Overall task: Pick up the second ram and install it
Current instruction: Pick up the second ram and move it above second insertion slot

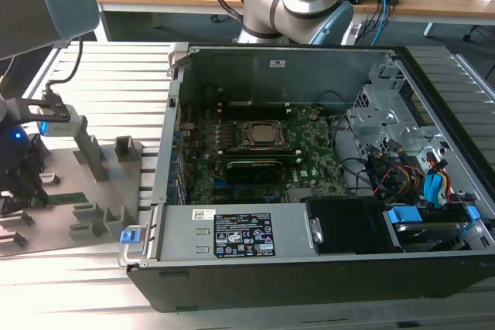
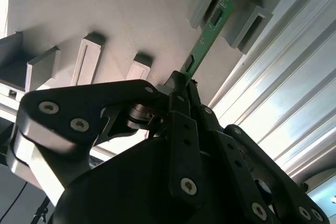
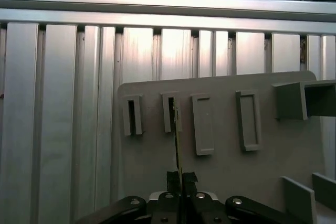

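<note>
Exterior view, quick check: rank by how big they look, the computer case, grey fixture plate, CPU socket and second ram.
Largest to smallest:
1. computer case
2. grey fixture plate
3. CPU socket
4. second ram, seen as a thin green sliver, so its rank below the socket is by visible area.

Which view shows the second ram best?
The second wrist view: the second ram shows its green face, from the shut jaws to the grey fixture blocks. The first wrist view shows it edge-on, a thin line; the exterior view shows a short green strip.
</note>
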`<state>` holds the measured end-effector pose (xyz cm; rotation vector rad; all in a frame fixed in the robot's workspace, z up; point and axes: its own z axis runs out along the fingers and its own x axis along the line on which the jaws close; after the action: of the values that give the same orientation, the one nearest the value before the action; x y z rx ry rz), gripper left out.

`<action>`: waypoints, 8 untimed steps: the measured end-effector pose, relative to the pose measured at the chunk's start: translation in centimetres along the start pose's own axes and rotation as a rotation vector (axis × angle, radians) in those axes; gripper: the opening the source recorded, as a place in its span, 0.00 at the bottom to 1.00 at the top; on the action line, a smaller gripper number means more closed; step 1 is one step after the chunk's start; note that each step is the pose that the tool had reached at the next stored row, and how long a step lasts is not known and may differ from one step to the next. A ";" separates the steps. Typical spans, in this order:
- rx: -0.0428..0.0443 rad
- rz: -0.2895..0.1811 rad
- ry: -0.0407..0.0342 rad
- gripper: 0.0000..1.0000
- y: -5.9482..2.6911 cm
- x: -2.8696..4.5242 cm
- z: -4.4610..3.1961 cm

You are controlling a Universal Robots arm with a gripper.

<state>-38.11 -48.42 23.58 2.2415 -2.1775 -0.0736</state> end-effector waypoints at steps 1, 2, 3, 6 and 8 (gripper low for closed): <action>0.0000 0.000 0.0000 0.14 0.01 -0.01 -0.15; -0.0001 0.000 0.0000 0.14 0.01 -0.01 -0.26; 0.0000 0.000 -0.0001 0.14 0.02 -0.02 -0.32; 0.0000 0.000 0.0000 0.14 0.04 -0.03 -0.78; 0.0000 0.000 -0.0001 0.14 0.06 -0.04 -1.22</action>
<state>-38.11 -48.42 24.80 2.2415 -2.1776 -0.0737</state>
